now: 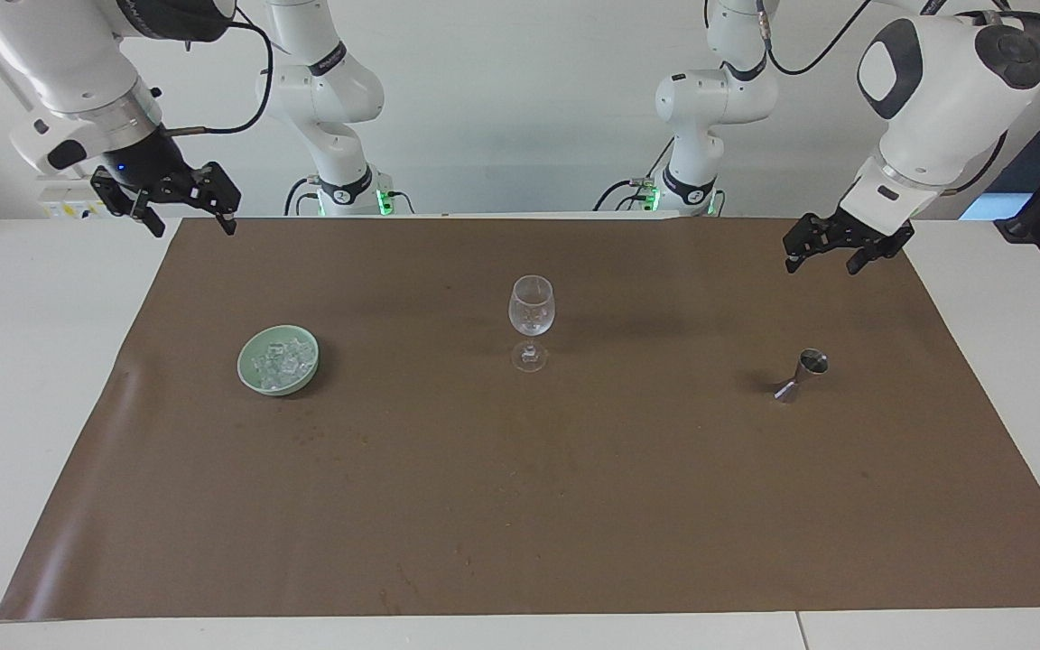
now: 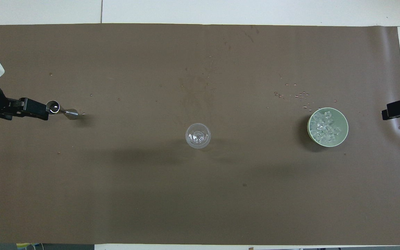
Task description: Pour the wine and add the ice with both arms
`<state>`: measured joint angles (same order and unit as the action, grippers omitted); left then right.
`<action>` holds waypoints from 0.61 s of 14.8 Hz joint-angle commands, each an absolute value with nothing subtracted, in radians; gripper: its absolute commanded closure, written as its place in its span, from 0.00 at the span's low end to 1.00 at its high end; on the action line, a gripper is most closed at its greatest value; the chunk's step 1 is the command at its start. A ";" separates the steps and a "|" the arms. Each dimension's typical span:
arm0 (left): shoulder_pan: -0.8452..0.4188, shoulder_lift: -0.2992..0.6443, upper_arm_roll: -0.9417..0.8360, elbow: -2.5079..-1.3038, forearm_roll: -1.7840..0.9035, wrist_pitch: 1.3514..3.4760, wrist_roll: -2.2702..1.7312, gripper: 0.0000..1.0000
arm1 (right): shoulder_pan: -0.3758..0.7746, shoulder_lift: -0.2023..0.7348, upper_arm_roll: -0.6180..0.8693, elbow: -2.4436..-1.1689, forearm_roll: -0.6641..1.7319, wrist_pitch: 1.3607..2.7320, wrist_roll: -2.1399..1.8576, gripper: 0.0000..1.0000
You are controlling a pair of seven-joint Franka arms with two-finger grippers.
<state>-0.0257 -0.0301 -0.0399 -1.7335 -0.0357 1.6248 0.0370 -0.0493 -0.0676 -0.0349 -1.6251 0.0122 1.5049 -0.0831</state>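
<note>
Left claw (image 1: 825, 263) spread, holding nothing; right claw (image 1: 190, 224) likewise spread, empty.

Plain white wall (image 1: 520, 108) at the back, white bench (image 1: 23, 379) covered with a big brown paper sheet (image 1: 520, 506), soft even lighting.

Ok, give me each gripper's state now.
Left gripper: open, empty, over the mat near the jigger.
Right gripper: open, empty, over the mat's edge.

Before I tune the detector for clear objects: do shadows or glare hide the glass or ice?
Facing view: the glass shows only as faint outlines and highlights; soft shadow beside it. Overhead view: the ice glints in the bowl, cubes hard to separate.
</note>
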 commanded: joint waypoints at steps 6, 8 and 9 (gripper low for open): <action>0.000 -0.006 -0.026 -1.692 -0.038 1.557 0.040 0.00 | -0.060 -0.086 -0.031 -1.646 0.026 1.508 -0.098 0.00; 0.021 0.065 -0.020 -1.604 -0.087 1.484 0.023 0.00 | -0.061 -0.086 -0.031 -1.646 0.026 1.508 -0.098 0.00; 0.021 0.119 -0.003 -1.529 -0.112 1.441 -0.045 0.00 | -0.061 -0.086 -0.032 -1.646 0.026 1.508 -0.098 0.00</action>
